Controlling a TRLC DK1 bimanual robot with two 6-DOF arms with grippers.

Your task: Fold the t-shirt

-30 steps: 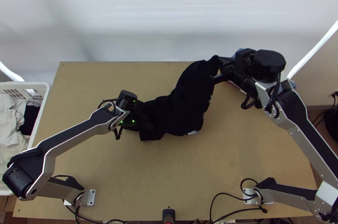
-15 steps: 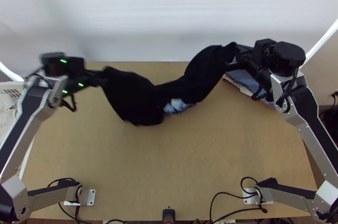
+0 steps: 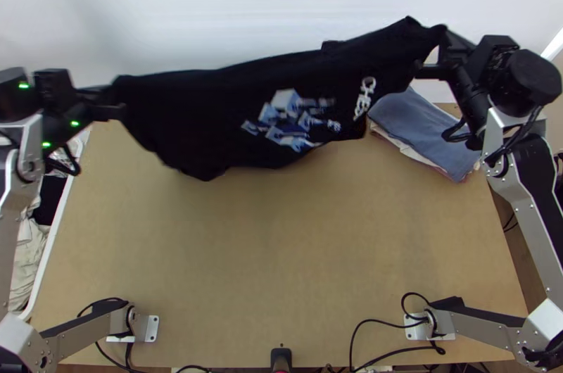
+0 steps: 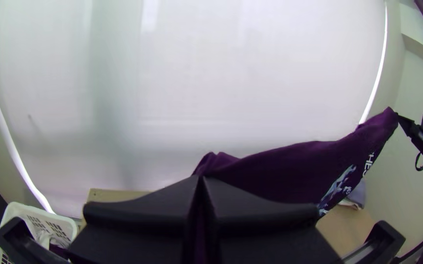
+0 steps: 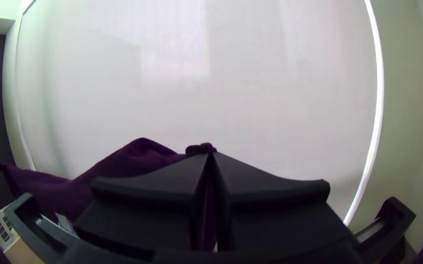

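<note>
Left gripper (image 3: 112,103) and right gripper (image 3: 431,55), both pinched closed on the shirt (image 3: 204,112), hold it aloft, partly hiding folded clothes (image 3: 422,132); a basket (image 4: 35,211) flanks the table (image 3: 281,253).

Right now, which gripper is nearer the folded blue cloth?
Right. The right gripper is close by the blue cloth; the left gripper is far off, across the black shirt.

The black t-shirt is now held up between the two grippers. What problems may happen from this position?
The left gripper and right gripper each pinch one end of the t-shirt, so one end might slip free if they pull too hard.

The shirt's lower edge hangs unevenly, so it may land with creases.

Its right side hangs close to the folded clothes, so lowering it there could cover or disturb them.
</note>
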